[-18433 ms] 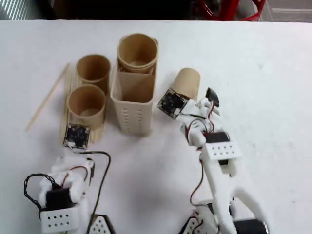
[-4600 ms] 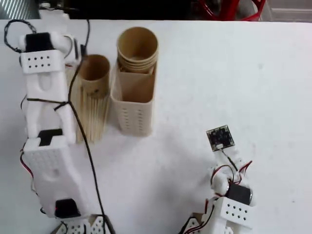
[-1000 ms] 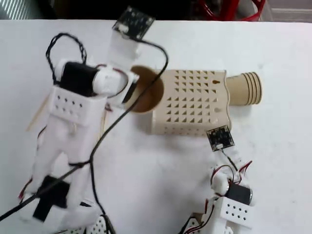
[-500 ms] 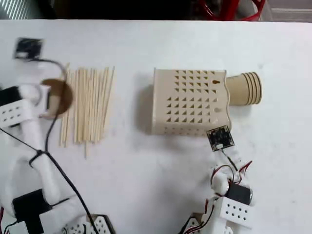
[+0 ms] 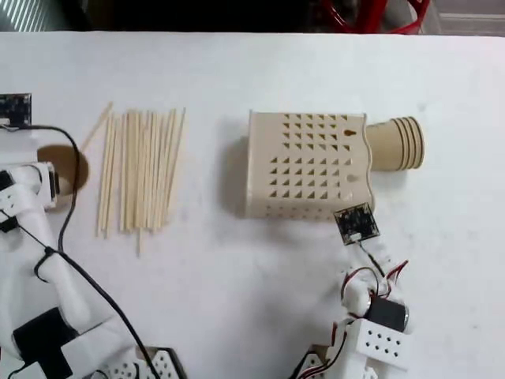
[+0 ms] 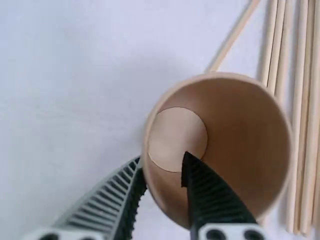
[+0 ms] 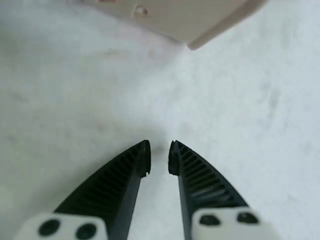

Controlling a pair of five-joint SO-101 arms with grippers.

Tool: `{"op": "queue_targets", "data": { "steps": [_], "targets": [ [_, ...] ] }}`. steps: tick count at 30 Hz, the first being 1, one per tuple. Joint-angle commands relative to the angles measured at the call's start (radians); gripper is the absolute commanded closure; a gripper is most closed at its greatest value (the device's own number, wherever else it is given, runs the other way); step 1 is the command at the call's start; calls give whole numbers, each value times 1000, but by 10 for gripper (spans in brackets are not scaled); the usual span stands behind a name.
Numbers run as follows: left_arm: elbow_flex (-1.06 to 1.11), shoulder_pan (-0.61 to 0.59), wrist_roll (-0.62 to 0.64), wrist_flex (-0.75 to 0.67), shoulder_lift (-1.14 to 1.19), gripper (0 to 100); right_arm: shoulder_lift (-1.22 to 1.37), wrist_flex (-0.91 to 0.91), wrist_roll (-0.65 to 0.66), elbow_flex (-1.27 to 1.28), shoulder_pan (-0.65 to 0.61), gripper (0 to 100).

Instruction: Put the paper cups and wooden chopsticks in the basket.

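My left gripper (image 6: 162,170) is shut on a brown paper cup (image 6: 220,145), one finger inside and one outside its wall. In the high view this cup (image 5: 72,167) is at the table's far left edge, beside the spread wooden chopsticks (image 5: 138,170). The perforated basket (image 5: 308,166) lies on its side in the middle. A stack of paper cups (image 5: 397,144) pokes out of its right end. My right gripper (image 7: 159,152) hangs just above the table near the basket's front corner (image 7: 190,20), slightly open with nothing in it.
One stray chopstick (image 6: 232,37) lies at an angle apart from the rest of the pile (image 6: 295,100). The right arm (image 5: 371,316) rests at the table's front right. Bare white table lies between the chopsticks and the basket.
Within the last second the left arm moved left from the chopsticks to the table's left edge, carrying the cup. Basket, chopsticks and right arm have not moved.
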Motion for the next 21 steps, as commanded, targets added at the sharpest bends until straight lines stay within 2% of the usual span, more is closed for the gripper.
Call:
{"op": "queue_targets", "data": {
  "steps": [1, 4, 13, 17, 21],
  "targets": [
    [-38, -4, -2, -17, -67, 863, -7, -21, 12, 2, 5, 925],
    [-81, 16, 2, 14, -116, 863, -7, -21, 12, 2, 5, 925],
    [-107, 197, 0, 292, -403, 864, -7, -21, 12, 2, 5, 925],
    [-107, 328, 0, 318, -524, 867, -7, -21, 12, 2, 5, 925],
    [-107, 524, 2, 310, -578, 868, -7, -21, 12, 2, 5, 925]
  ]
}}
